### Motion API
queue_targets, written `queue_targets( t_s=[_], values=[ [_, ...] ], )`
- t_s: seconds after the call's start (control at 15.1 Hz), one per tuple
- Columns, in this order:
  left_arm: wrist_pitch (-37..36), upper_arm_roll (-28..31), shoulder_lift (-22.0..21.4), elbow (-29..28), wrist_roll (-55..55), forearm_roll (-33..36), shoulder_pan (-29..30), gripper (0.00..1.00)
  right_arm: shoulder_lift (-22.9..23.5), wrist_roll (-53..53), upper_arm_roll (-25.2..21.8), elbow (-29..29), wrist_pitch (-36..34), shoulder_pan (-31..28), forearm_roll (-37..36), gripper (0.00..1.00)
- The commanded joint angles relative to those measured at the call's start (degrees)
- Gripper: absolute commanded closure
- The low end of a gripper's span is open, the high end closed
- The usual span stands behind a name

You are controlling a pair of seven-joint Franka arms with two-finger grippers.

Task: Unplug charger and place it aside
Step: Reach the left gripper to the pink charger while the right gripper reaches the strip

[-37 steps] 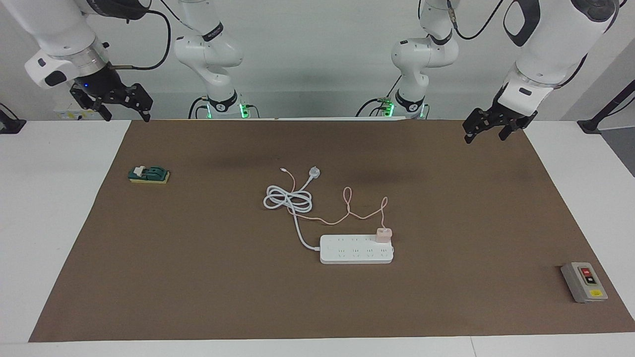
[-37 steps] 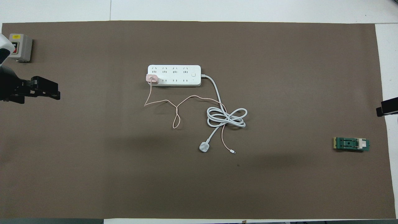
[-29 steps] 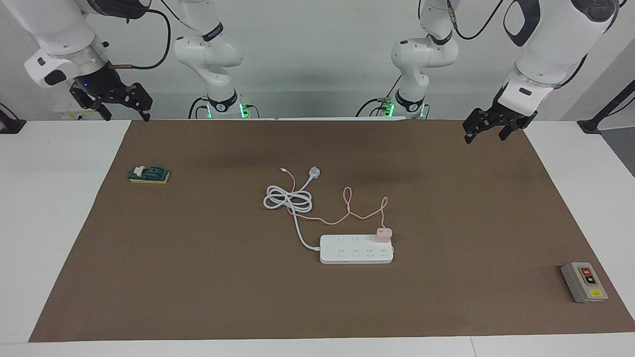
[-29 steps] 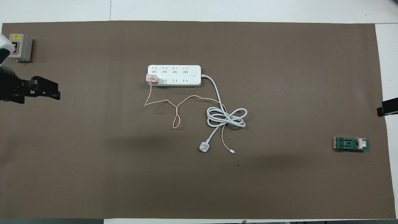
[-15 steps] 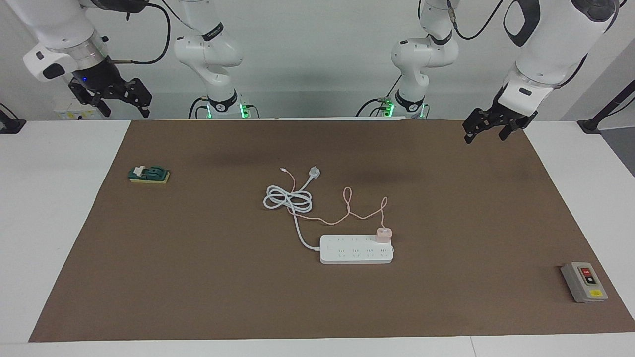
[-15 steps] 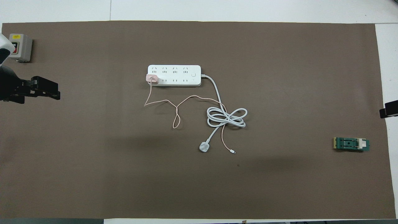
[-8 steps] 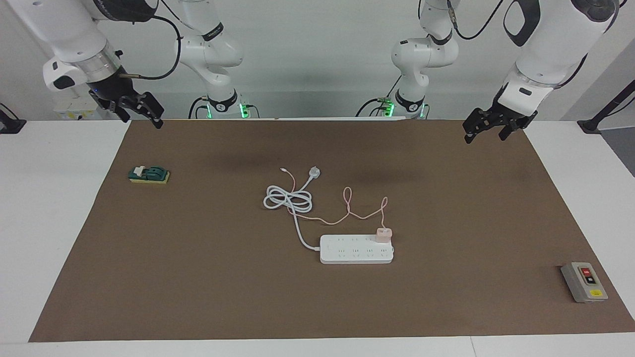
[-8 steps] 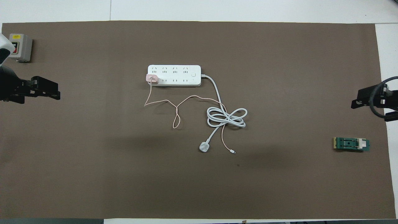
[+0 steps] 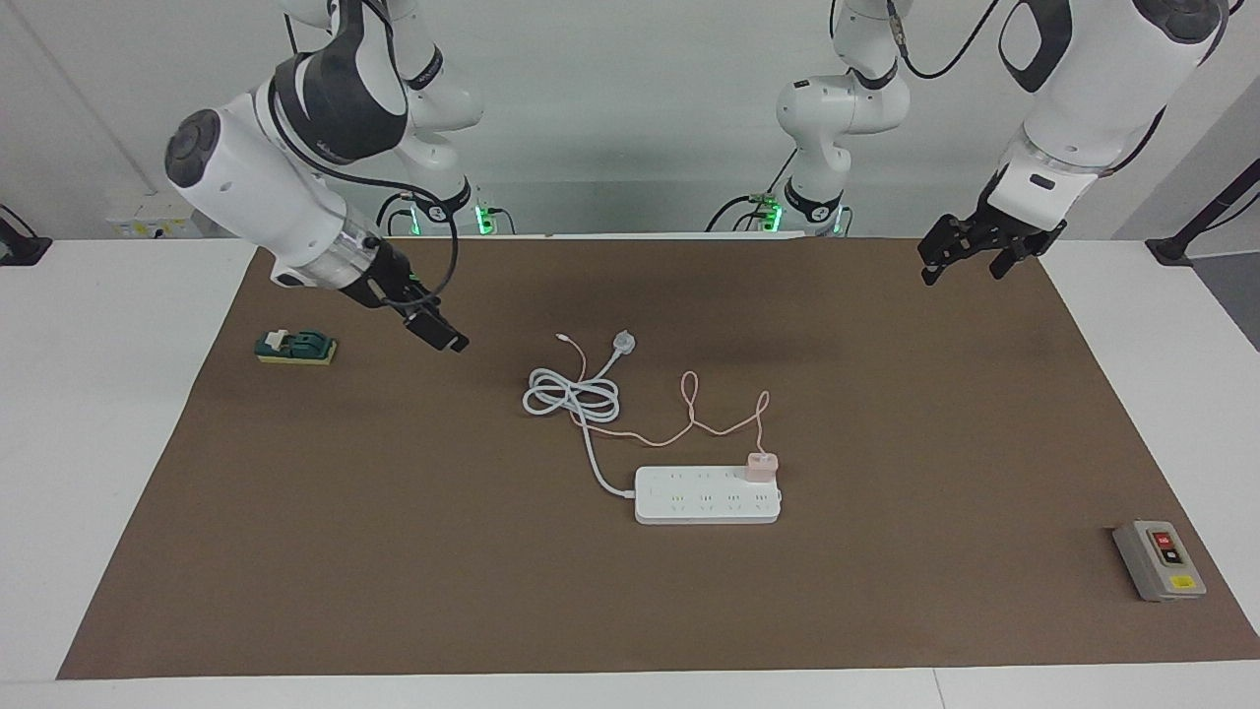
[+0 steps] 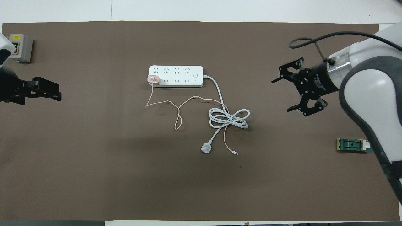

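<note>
a: well, what was the biggest thing down there?

b: the brown mat [image 9: 394,551] covering most of the table. on it, near the middle, lay the white power strip [image 9: 707,495], with its thick white cord [image 10: 228,117] coiled nearer the robots and ending in a round plug [image 10: 205,148].

a: and the arms?

b: the right gripper [image 10: 287,94] hung in the air over bare mat, toward the right arm's end of the table. seen from overhead it sat at about three o'clock from the strip, its two fingers spread wide and holding nothing. the left gripper [image 9: 960,258] waited over the mat's edge at the left arm's end; i couldn't tell how its fingers stood.

a: where was the charger?

b: the charger [image 9: 761,465] stood plugged into the strip, at the end toward the left arm, on the row nearer the robots. its thin pink cable [image 10: 179,116] wandered off at six o'clock in the overhead view, looped, and crossed the white coil.

a: anything smaller?

b: a grey switch box [image 9: 1159,559] and a green block [image 9: 295,346], at opposite ends of the mat.
</note>
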Motion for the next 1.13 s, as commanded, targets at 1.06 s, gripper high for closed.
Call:
queue_targets(
  t_s=[1.06],
  values=[
    [12.73, -0.71, 15.92, 7.54, -93.32, 3.02, -20.07, 0.00, 28.77, 23.44, 0.16, 18.29, 15.64, 11.16, 18.73, 0.00]
  ],
)
